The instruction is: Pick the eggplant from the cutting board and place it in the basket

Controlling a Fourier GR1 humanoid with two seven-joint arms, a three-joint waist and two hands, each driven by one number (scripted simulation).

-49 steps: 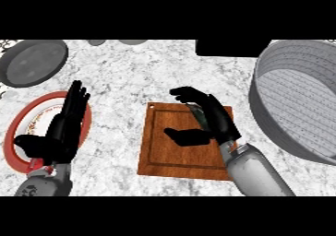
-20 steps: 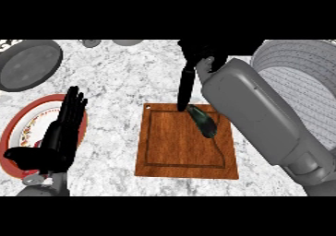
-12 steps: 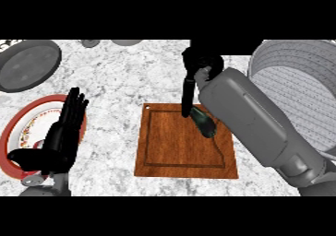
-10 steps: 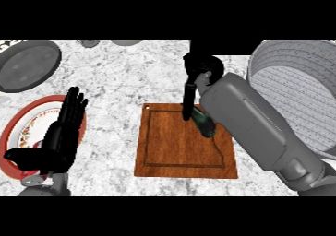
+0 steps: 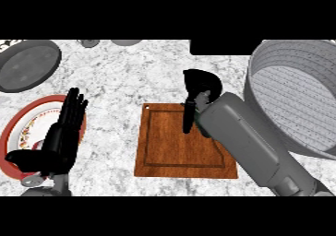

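Observation:
The wooden cutting board (image 5: 176, 150) lies in the middle of the counter. My right hand (image 5: 201, 85) hangs over its far right corner, with straight fingers (image 5: 189, 117) pointing down onto the board. Only a dark sliver of the eggplant (image 5: 203, 132) shows at the edge of my grey right forearm (image 5: 246, 143); the rest is hidden, and I cannot see whether the hand touches it. The large grey basket (image 5: 300, 97) stands to the right of the board. My left hand (image 5: 62, 133) rests open, fingers up, at the left.
A red-rimmed plate (image 5: 14, 133) lies under my left hand. A grey round pan (image 5: 24, 64) sits at the far left. Two small grey items (image 5: 89, 43) (image 5: 126, 42) stand at the counter's back edge. Bare marble lies between plate and board.
My right arm has swung over the board's right side, and the hand has come down over the eggplant, which the forearm now covers more. The left hand has stayed still.

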